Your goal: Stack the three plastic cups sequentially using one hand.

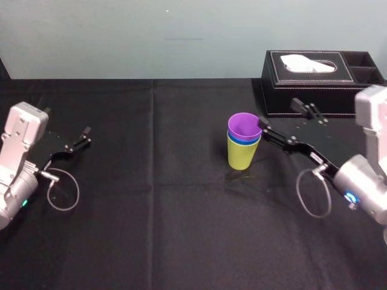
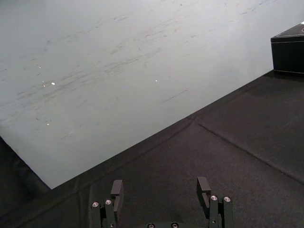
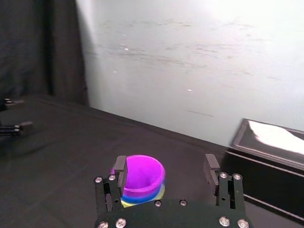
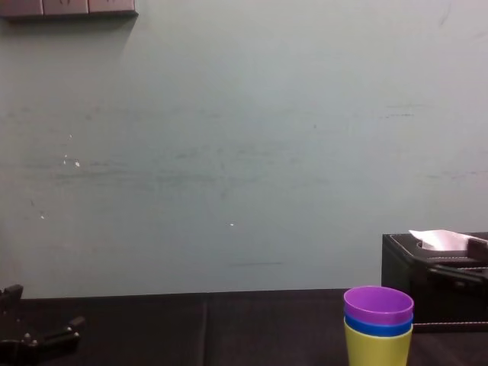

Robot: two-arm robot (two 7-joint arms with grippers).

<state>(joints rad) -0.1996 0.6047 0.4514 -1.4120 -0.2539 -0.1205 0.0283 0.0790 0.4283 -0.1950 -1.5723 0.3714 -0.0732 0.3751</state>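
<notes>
The three plastic cups stand nested upright on the black table: the purple cup (image 1: 244, 125) sits inside the blue cup (image 1: 243, 139), which sits inside the yellow-green cup (image 1: 242, 154). From the chest, the purple cup (image 4: 378, 305) tops the blue cup (image 4: 379, 326) and the yellow-green cup (image 4: 377, 348). My right gripper (image 1: 280, 113) is open just right of the stack, one fingertip close by the purple rim. At the wrist, the right gripper (image 3: 165, 166) holds nothing; the purple cup (image 3: 140, 175) lies near one finger. My left gripper (image 1: 81, 138) rests open at the far left.
A black tissue box (image 1: 314, 75) stands at the back right, behind the right gripper, also seen from the chest as the tissue box (image 4: 427, 282). A grey-green wall runs along the table's far edge. Black cloth stretches between the stack and the left gripper (image 2: 160, 187).
</notes>
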